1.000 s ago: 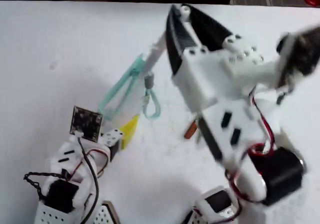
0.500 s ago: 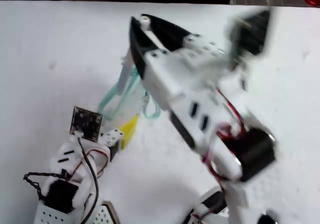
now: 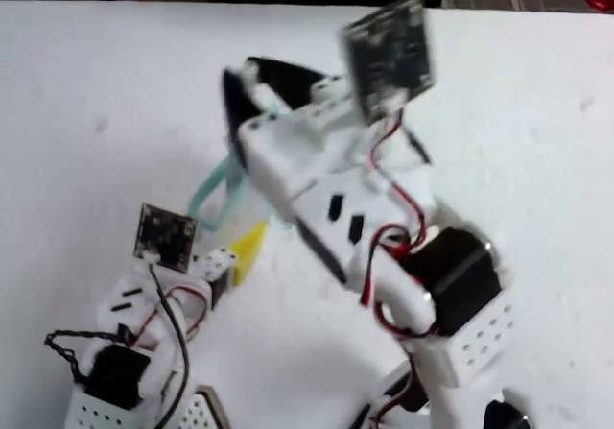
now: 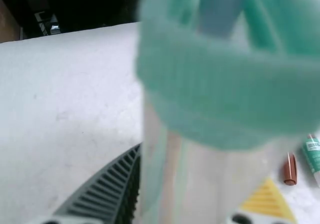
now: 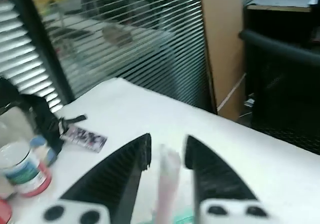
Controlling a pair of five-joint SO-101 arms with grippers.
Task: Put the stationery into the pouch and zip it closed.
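Clear, teal-rimmed pouch (image 3: 206, 194) left of centre on the white tabletop (image 3: 96, 83), its near end clamped in the left end effector (image 3: 240, 251). Above its far end, right end effector (image 5: 168, 146) closed on a white pen (image 5: 169, 179). In the left wrist view, an orange cap (image 4: 289, 168) lying right of the pouch.

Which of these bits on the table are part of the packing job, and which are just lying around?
Part of the job: pouch with the green rim; white pen in the right gripper; brown pen and green-labelled pen lying on the table.
Just lying about: small card; white tub with a red base; black strap.
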